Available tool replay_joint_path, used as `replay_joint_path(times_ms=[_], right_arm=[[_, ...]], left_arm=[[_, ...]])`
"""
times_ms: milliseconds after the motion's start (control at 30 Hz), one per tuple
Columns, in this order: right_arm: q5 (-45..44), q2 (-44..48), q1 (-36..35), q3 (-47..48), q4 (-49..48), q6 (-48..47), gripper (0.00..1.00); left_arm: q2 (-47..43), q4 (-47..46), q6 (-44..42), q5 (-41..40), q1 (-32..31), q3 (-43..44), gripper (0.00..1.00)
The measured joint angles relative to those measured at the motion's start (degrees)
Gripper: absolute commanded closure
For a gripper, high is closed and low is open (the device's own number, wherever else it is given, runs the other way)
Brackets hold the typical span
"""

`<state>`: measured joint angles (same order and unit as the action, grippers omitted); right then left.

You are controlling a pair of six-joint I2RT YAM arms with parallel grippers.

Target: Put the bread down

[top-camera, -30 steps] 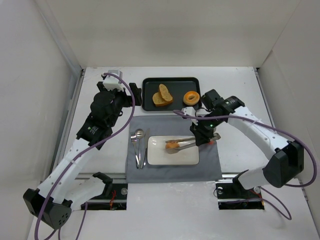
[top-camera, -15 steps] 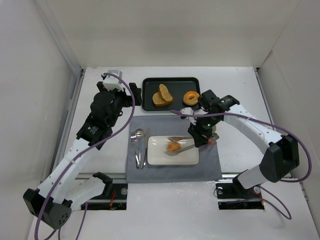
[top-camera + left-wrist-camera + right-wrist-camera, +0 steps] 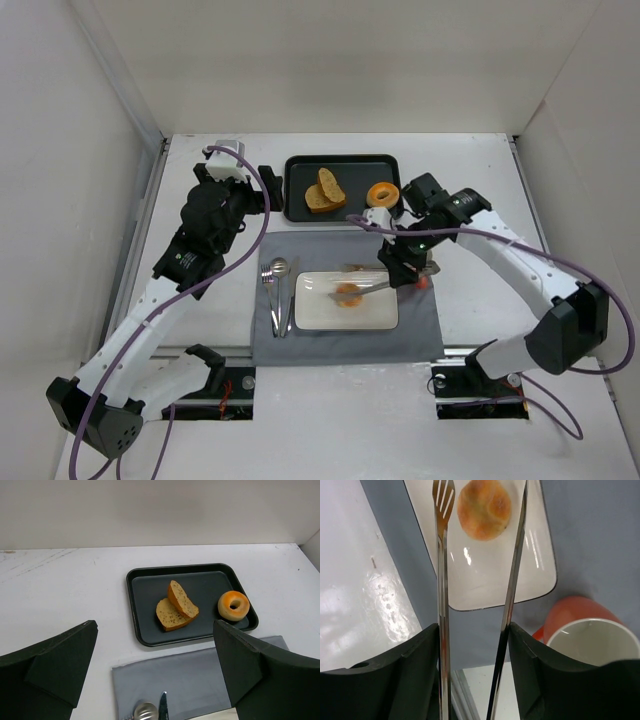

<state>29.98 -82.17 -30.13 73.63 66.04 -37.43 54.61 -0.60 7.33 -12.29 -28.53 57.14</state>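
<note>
Now the bread (image 3: 484, 508) lies on the white plate (image 3: 318, 316), low in the centre of the top view. At the top of the right wrist view it sits between the spread tips of the tongs (image 3: 441, 580), clear of both. Right jaws are clamped on the tongs, beside an orange cup (image 3: 585, 630) at lower right. Left jaws stand wide apart, holding nothing, over the bench (image 3: 60, 580), facing a dark tray (image 3: 150, 587) with toast (image 3: 177, 607) and a donut (image 3: 233, 605).
</note>
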Motion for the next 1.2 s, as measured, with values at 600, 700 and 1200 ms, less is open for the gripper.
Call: replay_joint_path(times_ms=[600,700,1200], right_arm=[[-6.84,10.47,24.17,4.07,-20.55,16.96,0.41],[-8.63,6.51,34.82,2.89,-26.97,19.47,0.41],[-10.51,-10.58,48.92,-3.43,-34.51,18.53,0.41]], left_arm=[[0.02,-0.07,0.00,-0.33,0.00,0.00,0.00],[0.22,-0.31,-0.28,-0.66,0.00,-0.09,0.00],[7.58,-1.31,-1.25,-2.43,0.00,-0.44,0.00]])
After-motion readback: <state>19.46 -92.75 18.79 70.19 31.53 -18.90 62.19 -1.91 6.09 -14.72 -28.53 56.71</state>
